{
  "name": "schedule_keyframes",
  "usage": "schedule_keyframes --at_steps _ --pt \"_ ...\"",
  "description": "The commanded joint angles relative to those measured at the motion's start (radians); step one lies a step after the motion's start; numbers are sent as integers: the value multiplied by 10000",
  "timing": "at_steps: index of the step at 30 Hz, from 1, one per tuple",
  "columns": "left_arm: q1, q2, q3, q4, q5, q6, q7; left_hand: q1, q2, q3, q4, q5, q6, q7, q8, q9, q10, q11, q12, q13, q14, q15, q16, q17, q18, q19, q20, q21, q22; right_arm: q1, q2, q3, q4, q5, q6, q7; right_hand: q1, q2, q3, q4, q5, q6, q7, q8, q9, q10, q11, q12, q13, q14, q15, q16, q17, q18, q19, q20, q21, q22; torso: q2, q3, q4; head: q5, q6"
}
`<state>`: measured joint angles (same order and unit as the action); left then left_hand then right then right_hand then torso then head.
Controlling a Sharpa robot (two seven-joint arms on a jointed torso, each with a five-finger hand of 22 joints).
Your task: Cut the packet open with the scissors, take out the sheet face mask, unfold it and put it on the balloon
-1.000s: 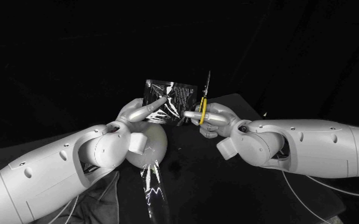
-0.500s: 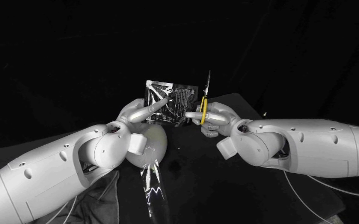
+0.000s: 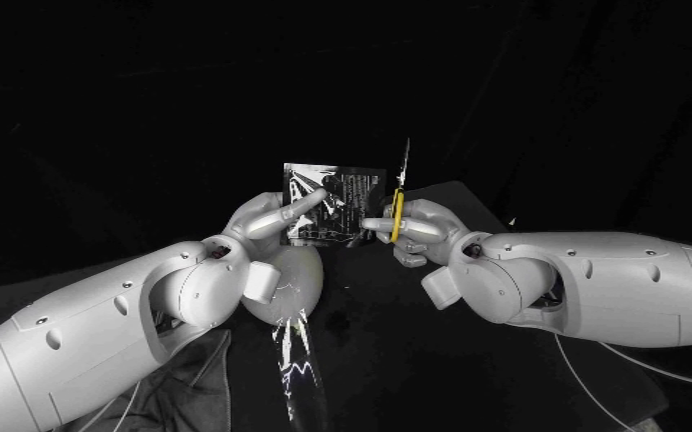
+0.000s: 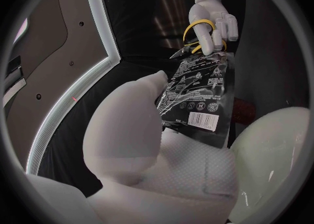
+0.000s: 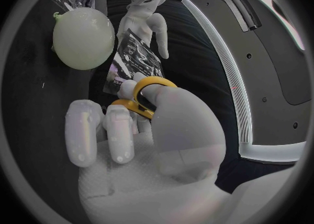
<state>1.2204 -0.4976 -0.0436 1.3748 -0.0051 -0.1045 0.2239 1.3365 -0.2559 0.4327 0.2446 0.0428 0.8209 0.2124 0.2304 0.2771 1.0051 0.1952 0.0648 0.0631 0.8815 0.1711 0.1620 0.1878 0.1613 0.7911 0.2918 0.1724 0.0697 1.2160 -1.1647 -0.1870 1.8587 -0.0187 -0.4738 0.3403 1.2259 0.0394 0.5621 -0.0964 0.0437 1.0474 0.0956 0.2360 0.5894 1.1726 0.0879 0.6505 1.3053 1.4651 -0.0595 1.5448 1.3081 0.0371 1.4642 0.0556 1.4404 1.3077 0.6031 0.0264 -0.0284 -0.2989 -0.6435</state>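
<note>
Left hand [image 3: 274,217] pinches the black face-mask packet [image 3: 335,204] upright above the table. Right hand [image 3: 418,232] grips the yellow-handled scissors [image 3: 395,197], blades at the packet's right edge. The packet looks uncut, so cutting, unfolding and dressing the bare balloon [image 3: 289,277] all remain.

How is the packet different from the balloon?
The packet is flat, dark and printed; the balloon is round, pale and plain. The left hand holds the packet up; no hand holds the balloon. The scissors are at the packet's edge, away from the balloon. Both are near the left hand.
</note>
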Motion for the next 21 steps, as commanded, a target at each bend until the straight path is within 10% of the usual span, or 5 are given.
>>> schedule_keyframes --at_steps 1,21 --pt "11 -3 12 -59 -747 740 -192 -4 -39 -360 -34 52 -150 217 -83 -44 -98 4 -2 8 -46 -5 -45 -15 28 -59 -15 -76 -21 16 -25 13 15 -474 -121 -439 -116 4 134 15 49 271 -257 76 55 3543 -982 7102 257 877 -71 -13 1740 15 49 -81 -51 1754 -2 0 -13 18 9" --pt "19 93 14 -375 479 2837 -983 1164 548 -1713 -434 53 -176 90 -119 -106 -85 -23 37 19 148 -45 -151 -26 255 1108 -163 105 41 77 175 19 -218 -1648 -451 -1700 -239 -16 292 -94 48 239 -261 138 156 3542 -988 7083 228 875 -77 -18 1730 30 14 -93 -107 1725 -8 4 -7 249 -39"
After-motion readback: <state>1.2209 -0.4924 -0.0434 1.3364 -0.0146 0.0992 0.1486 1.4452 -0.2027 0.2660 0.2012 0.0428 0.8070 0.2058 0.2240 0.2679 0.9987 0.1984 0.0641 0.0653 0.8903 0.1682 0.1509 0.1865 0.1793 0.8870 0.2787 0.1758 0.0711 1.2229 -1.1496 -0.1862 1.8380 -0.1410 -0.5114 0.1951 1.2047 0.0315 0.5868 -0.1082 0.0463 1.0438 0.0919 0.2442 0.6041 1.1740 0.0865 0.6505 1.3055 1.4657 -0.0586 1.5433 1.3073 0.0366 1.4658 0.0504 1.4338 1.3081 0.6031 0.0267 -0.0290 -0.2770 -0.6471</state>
